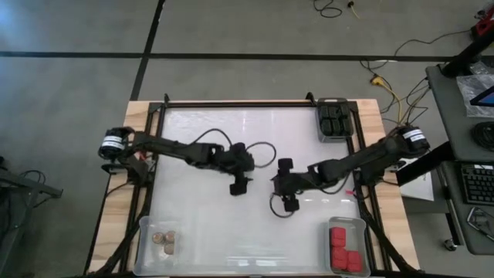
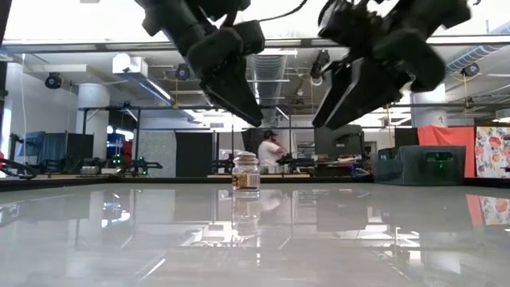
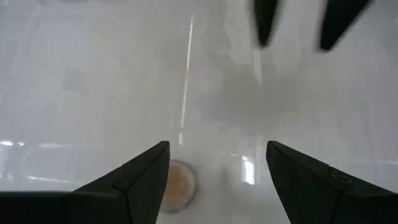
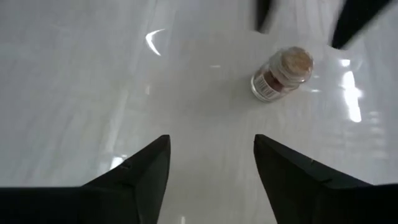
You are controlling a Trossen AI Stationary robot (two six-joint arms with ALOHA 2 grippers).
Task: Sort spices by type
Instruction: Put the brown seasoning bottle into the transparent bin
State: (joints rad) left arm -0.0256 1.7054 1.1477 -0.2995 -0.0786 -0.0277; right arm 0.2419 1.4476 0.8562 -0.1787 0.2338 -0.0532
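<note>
One small round spice jar [image 2: 245, 174] with a tan lid and a white label stands upright on its base on the white table, between my two grippers. My left gripper [image 3: 217, 180] hangs open above it, and the jar [image 3: 177, 185] shows just below and beside one fingertip, untouched. My right gripper [image 4: 211, 168] is open too, raised above the table, with the jar [image 4: 283, 73] well ahead of its fingers. In the high view my left gripper [image 1: 239, 184] and my right gripper [image 1: 284, 193] face each other near the table's middle.
Three clear bins sit at the table's edges. The one at the far right [image 1: 333, 137] holds black jars, the one at the near left [image 1: 147, 232] tan-lidded jars, and the one at the near right [image 1: 356, 225] red-topped ones. Bare white table [image 1: 231, 135] lies around the grippers.
</note>
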